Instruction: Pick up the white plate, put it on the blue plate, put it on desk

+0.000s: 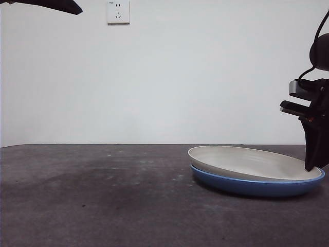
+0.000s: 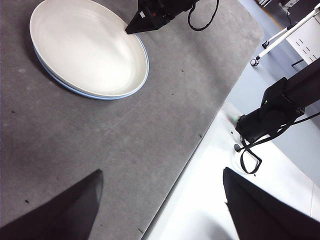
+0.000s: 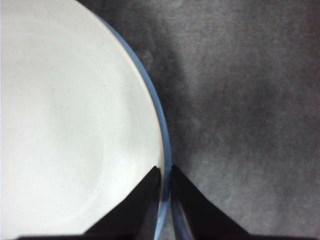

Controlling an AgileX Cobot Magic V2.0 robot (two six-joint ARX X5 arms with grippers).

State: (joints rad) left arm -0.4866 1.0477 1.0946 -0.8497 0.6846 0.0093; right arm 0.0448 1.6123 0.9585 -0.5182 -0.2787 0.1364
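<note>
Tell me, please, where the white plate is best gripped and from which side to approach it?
Pinch the white plate at its raised rim, coming from above at the edge beside the right tool. It sits tilted in the blue plate, and only that thin lip gives a hold.

The right gripper [image 1: 314,165] was matte black, its two jaws tapering to thin wedge tips. Above the jaws sat a small grey-silver block [image 1: 299,87] on a black bracket, with a hint of red-orange at a joint. A thin black cable [image 1: 321,28] curved up from the rounded black housing above. The left gripper [image 2: 160,200] showed two broad, plain black jaws with flat faces and pointed ends, bare of markings. A dark tapered tip [image 1: 56,5] showed at the upper corner.
</note>
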